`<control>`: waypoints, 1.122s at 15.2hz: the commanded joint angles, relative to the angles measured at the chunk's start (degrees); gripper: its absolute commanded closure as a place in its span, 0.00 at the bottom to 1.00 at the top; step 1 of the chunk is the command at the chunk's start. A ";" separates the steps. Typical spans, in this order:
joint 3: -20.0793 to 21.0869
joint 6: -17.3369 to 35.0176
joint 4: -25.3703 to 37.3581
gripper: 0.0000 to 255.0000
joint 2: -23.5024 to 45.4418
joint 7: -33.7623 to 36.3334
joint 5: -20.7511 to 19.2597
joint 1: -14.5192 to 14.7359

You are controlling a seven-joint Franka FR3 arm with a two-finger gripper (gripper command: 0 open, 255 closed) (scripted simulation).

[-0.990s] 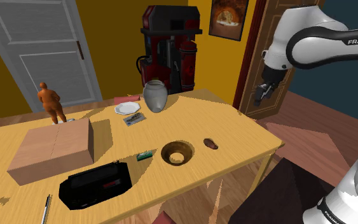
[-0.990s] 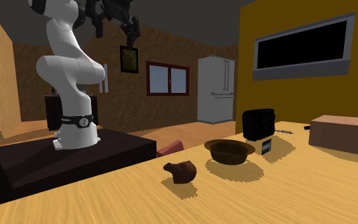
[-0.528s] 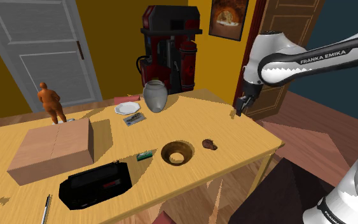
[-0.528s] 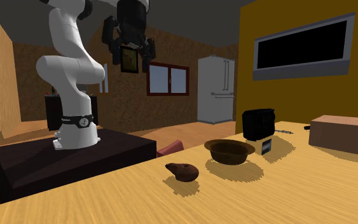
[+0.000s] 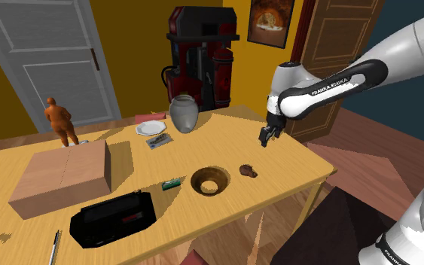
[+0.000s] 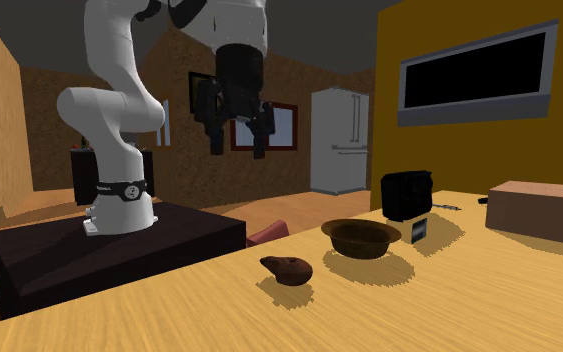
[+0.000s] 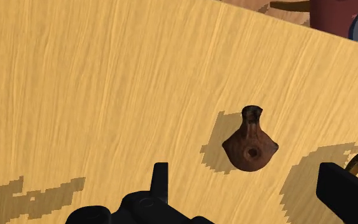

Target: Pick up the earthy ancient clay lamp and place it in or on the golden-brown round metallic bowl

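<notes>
The arm reaches out over the desk (image 5: 297, 156) and its end effector (image 5: 266, 137) hangs in the air above the near corner, pointing down. Its two black fingers (image 6: 216, 140) stand well apart, released, with nothing between them. The wrist view shows the same thing: the end effector (image 7: 243, 184) is spread wide, and the small brown lamp (image 7: 250, 145) lies flat on the wood below, in line with the gap but untouched.

The lamp (image 5: 248, 171) sits on the desk just beside the bowl (image 5: 209, 181), on the shoulder view's right of it, and the two don't touch. In the second exterior view, the lamp (image 6: 287, 268) is a dark, rounded lump with a short spout, resting alone on the desk (image 6: 419, 305). The brown bowl (image 6: 362, 238) is behind it, upright with nothing in it. The end effector (image 6: 237, 140) is high above both.

Farther along the desk are a cardboard box (image 5: 63, 177), a black case (image 5: 114, 218) in front of it, a grey vase (image 5: 183, 113), a white plate (image 5: 150, 127) and an orange figurine (image 5: 59, 120).
</notes>
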 commanded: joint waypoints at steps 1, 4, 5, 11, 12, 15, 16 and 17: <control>0.21 2.49 1.70 0.00 4.38 0.67 -0.20 0.14; 0.34 5.48 5.19 0.00 11.20 1.44 -0.53 0.30; 0.37 6.34 6.50 0.00 13.47 1.69 -0.63 0.37; 0.42 10.02 15.79 0.00 27.10 2.87 -1.08 0.92; 0.43 10.38 17.53 0.00 29.30 3.01 -1.12 1.02; 0.26 12.08 17.72 0.00 31.18 3.17 -1.36 1.00; 0.21 12.64 17.81 0.00 31.83 3.23 -1.43 0.99; 0.14 13.19 17.91 0.00 32.48 3.28 -1.51 0.99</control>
